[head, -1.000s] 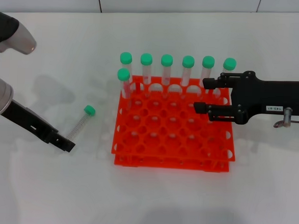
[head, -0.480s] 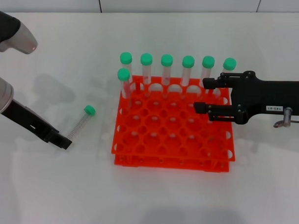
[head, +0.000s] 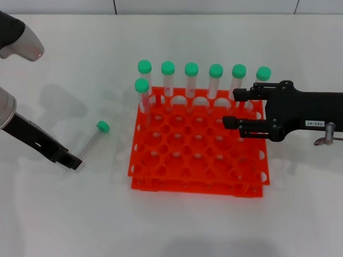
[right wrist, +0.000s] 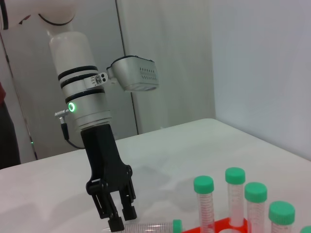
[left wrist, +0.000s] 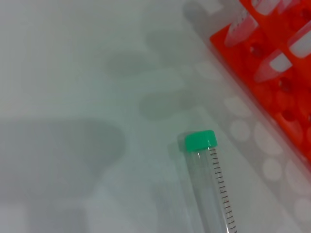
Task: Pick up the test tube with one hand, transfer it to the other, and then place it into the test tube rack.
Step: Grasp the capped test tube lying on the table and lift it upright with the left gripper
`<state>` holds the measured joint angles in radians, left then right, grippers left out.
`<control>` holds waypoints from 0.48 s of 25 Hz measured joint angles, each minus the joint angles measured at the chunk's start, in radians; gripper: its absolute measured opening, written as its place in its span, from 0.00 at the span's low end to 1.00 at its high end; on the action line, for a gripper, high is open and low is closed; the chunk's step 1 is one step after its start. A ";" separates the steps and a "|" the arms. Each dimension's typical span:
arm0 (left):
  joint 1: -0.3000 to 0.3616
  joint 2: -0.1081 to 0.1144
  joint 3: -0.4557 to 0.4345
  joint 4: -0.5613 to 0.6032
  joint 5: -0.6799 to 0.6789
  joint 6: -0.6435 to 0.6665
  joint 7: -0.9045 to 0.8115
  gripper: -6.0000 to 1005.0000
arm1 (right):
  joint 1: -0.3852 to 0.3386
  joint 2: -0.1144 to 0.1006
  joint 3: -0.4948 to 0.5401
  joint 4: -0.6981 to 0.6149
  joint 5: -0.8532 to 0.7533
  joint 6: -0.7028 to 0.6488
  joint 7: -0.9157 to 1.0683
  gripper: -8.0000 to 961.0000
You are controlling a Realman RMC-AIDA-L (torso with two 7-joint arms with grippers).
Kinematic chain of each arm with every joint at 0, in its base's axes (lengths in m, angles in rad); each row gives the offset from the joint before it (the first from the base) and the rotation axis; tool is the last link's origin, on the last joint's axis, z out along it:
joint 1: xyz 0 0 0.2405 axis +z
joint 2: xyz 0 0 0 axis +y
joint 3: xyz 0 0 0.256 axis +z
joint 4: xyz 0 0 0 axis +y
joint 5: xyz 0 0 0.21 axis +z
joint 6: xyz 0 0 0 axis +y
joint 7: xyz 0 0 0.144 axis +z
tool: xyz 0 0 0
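The test tube [head: 93, 139], clear with a green cap, lies on the white table left of the orange-red test tube rack [head: 196, 187]. My unlabelled left gripper [head: 73, 161] is low over the table, just left of the tube's bottom end, apart from it. The right wrist view shows its fingers [right wrist: 115, 223] slightly apart and empty, beside the lying tube [right wrist: 151, 226]. The left wrist view shows the tube [left wrist: 214, 187] close up, with the rack [left wrist: 286, 90] beyond. My labelled right gripper [head: 231, 109] hovers open and empty over the rack's right side.
Several green-capped tubes [head: 190, 78] stand in the rack's back row, and one more [head: 142, 95] stands at the left of the second row. They also show in the right wrist view [right wrist: 235, 194]. The other holes are empty.
My left gripper's tip has drawn back slightly to the left and away from the table's front edge. The tube, the rack and the right gripper have not moved.
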<state>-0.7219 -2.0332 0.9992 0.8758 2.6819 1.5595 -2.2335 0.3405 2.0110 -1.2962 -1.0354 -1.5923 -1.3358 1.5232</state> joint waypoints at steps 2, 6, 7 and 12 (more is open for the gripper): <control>-0.002 -0.001 0.004 0.000 0.000 0.000 0.001 0.44 | 0.000 0.000 0.000 0.000 0.000 0.001 0.000 0.68; -0.007 -0.002 0.009 -0.002 0.000 0.000 0.001 0.43 | 0.000 0.000 0.000 0.000 0.000 0.001 0.000 0.68; -0.008 -0.002 0.009 -0.003 0.000 0.000 0.001 0.43 | 0.000 0.000 0.000 0.000 0.000 0.001 0.000 0.68; -0.011 -0.002 0.009 -0.009 0.000 0.000 0.002 0.42 | 0.000 0.000 0.000 0.000 0.000 0.001 0.000 0.68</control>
<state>-0.7325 -2.0357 1.0078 0.8664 2.6819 1.5596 -2.2319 0.3405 2.0110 -1.2962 -1.0354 -1.5923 -1.3345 1.5233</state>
